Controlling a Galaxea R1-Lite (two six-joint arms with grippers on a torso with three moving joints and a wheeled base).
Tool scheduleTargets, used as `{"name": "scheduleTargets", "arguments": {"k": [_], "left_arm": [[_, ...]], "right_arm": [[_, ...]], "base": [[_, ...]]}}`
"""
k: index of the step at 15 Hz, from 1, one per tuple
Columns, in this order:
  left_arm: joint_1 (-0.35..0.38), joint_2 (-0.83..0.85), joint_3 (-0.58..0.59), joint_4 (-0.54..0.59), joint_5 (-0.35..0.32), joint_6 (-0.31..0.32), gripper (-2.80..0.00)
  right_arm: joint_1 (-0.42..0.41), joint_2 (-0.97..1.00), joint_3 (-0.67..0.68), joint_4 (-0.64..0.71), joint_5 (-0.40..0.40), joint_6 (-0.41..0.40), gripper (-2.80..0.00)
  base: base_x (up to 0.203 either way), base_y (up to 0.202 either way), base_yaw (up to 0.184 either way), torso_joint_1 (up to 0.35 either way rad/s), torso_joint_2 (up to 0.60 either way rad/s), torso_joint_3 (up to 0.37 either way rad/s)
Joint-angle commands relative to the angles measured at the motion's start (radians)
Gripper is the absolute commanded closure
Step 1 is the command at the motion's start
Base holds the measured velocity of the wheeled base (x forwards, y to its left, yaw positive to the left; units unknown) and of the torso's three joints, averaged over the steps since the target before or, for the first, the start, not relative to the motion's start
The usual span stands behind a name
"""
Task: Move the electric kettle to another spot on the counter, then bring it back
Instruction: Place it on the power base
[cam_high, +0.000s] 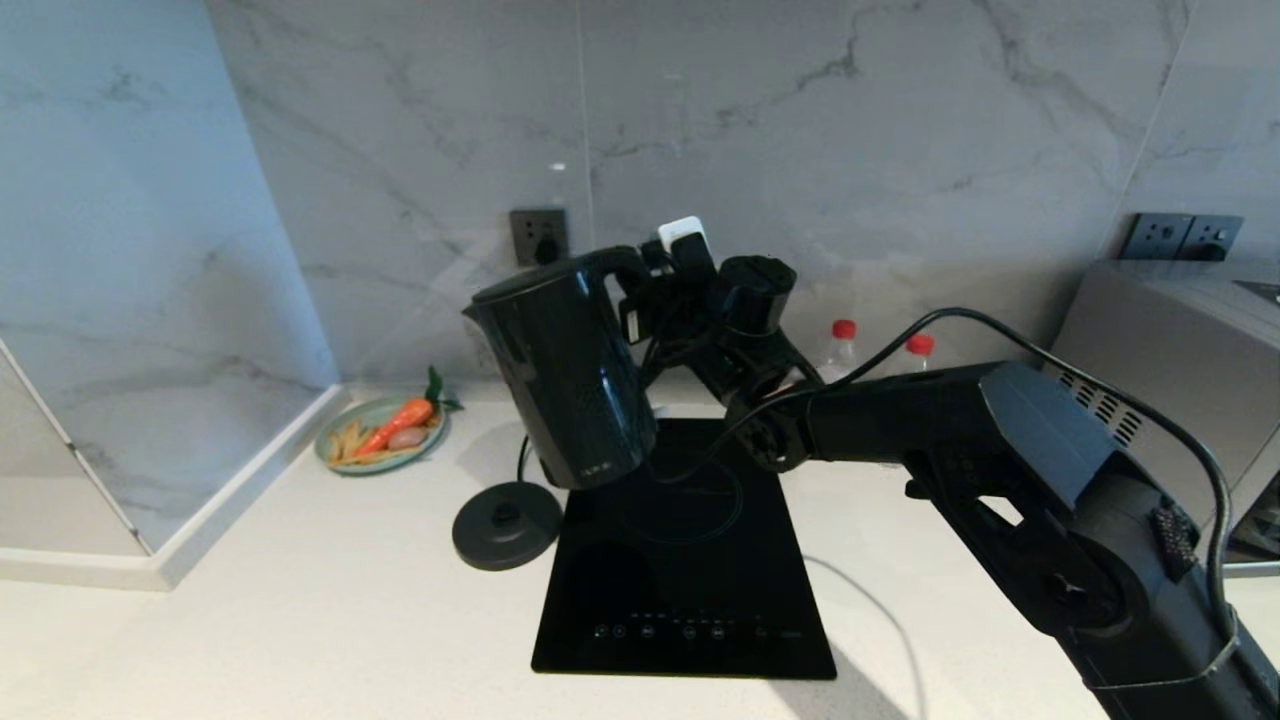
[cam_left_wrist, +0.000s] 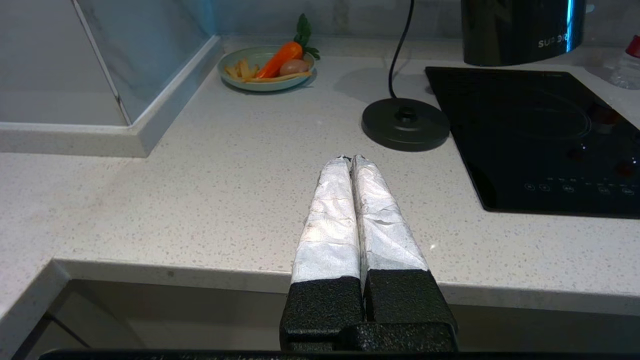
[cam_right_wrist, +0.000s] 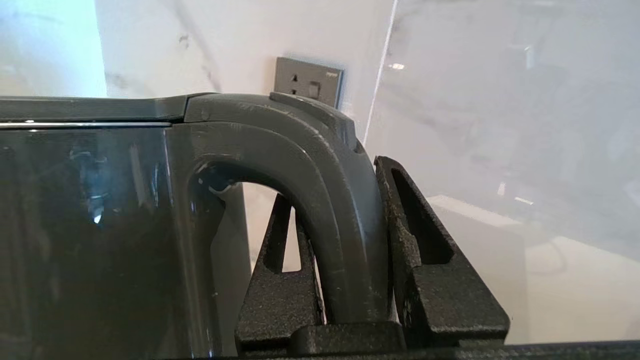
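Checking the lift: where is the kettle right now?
In the head view the kettle hangs mid-frame in the right gripper, above the cooktop's back left corner, beside its base disc.

Counter (cam_high: 300, 620) — cooktop (cam_high: 690, 560), base disc (cam_high: 506, 524), plate (cam_high: 380, 436).

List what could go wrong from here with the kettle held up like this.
1. The electric kettle hangs tilted above the cooktop, held by the right gripper only at its handle; it could swing or slip onto the glass.
2. The base disc and its cord lie just beside it; a low move may snag them.
3. The bottles behind the arm could be knocked.
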Motion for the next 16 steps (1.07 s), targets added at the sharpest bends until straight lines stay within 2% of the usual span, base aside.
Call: {"name": "scheduleTargets", "arguments": {"k": [1,6,10,16], "left_arm": [[0.0,-0.002,0.003,-0.001,0.0,-0.001,0.0],[-0.001,-0.002,0.003,-0.001,0.0,-0.001,0.0],[0.0,-0.002,0.003,-0.001,0.0,-0.001,0.0],[-0.001,-0.002,0.003,-0.001,0.0,-0.001,0.0]], "right_arm": [[0.0,0.008,0.0,-0.007,0.002,-0.001,0.0],[0.002,0.022,0.0,-0.01,0.002,-0.002,0.0],[0.002,0.032,0.0,-0.022,0.003,-0.002,0.0],[0.011,0.056,-0.002,-0.022,0.005,-0.001,0.0]], "base": [[0.0,0.0,0.0,0.0,0.0,0.0],[0.0,0.0,0.0,0.0,0.0,0.0],[0.133,0.0,0.001,0.0,0.0,0.001],[0.0,0.0,0.0,0.0,0.0,0.0]]}}
